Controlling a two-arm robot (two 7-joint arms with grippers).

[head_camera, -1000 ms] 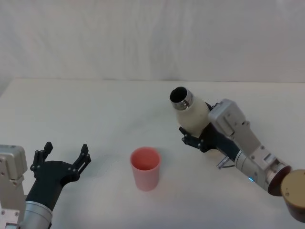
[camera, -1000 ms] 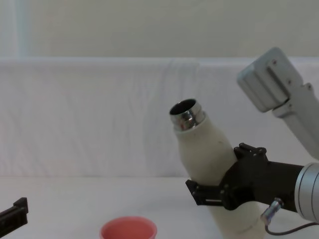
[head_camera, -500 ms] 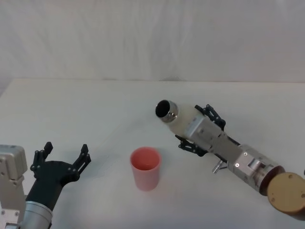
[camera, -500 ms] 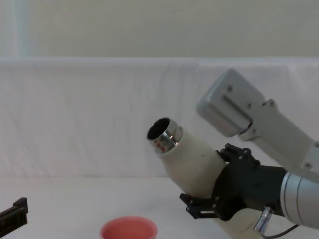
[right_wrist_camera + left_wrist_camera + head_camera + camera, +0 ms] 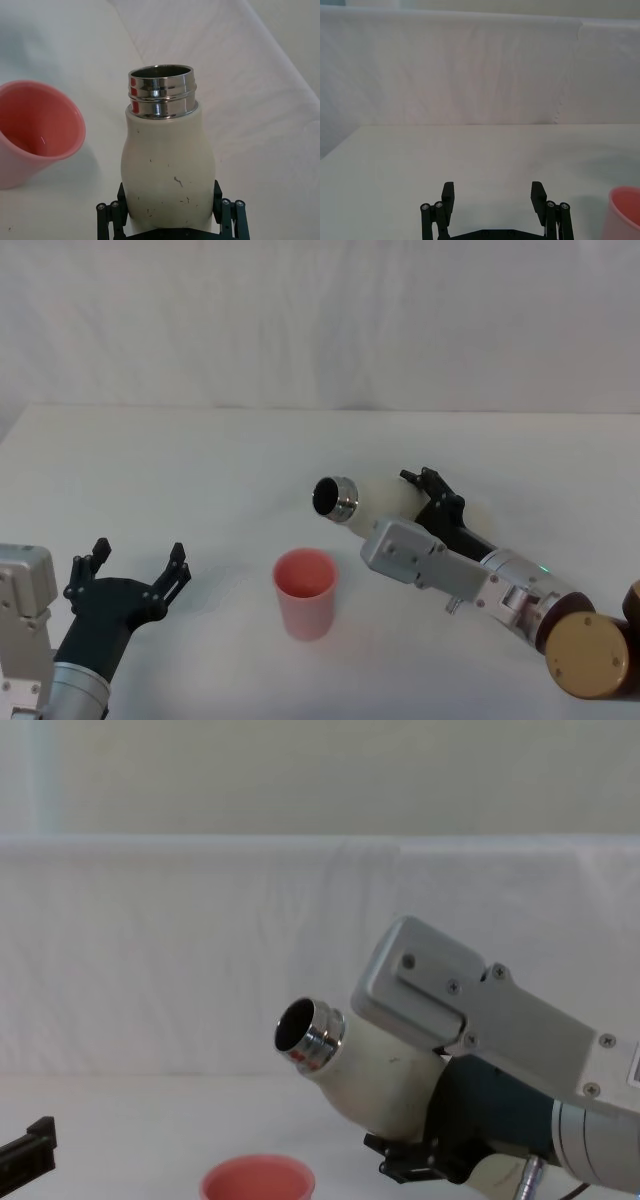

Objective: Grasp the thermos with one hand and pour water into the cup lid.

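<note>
1. White tabletop [image 5: 200,470] stretches out ahead of us, with a pale draped cloth backdrop [image 5: 320,320] closing off the far side.
2. We see the right gripper [image 5: 169,212] clamped around the lower body of the thermos [image 5: 372,502], one black finger [image 5: 227,217] pressed to each flank in the right wrist view.
3. We have the thermos tipped well over, its steel neck [image 5: 308,1035] pointing toward the robot's left and slightly up in the chest view, the open mouth dark and round.
4. From the head view, the mouth of the thermos sits just behind and slightly right of the cup lid [image 5: 305,592], raised above it, not touching it.
5. We find the cup lid standing upright on the table, near the middle of the scene; in the chest view its pink rim [image 5: 257,1178] peeks up at the bottom edge, below the neck.
6. Inside the cup lid, the right wrist view gives us a small glint low on the inner wall; we cannot tell whether it is water.
7. Over on the robot's left, the left gripper [image 5: 135,565] rests low near the table with its fingers spread wide apart, holding nothing, well apart from the cup lid.
</note>
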